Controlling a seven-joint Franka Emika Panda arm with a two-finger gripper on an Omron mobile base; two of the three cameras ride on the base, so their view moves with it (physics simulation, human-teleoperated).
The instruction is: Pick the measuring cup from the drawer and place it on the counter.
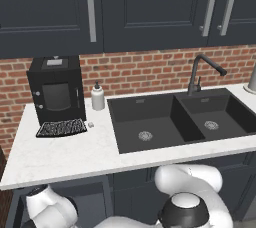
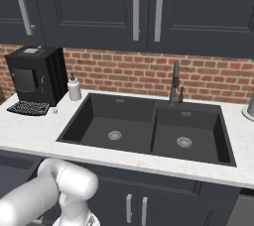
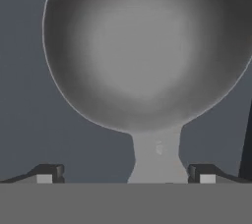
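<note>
The measuring cup (image 3: 140,46) is very close in the hand view: a light-grey round bowl, with its flat handle (image 3: 156,156) running down toward me. It lies on the dark floor of the drawer (image 3: 24,120). My gripper (image 3: 125,174) is open just above it. One fingertip (image 3: 49,173) stands left of the handle and the other stands right of it, with a gap on each side. The white marbled counter (image 1: 70,154) is above, with the open drawer (image 1: 90,197) below its left part, where my arm reaches down.
A black double sink (image 1: 175,119) with a dark faucet (image 1: 200,72) is set into the counter. A black coffee machine (image 1: 55,89) and a white soap bottle (image 1: 98,97) stand at the back left. Navy wall cabinets (image 1: 125,7) hang above.
</note>
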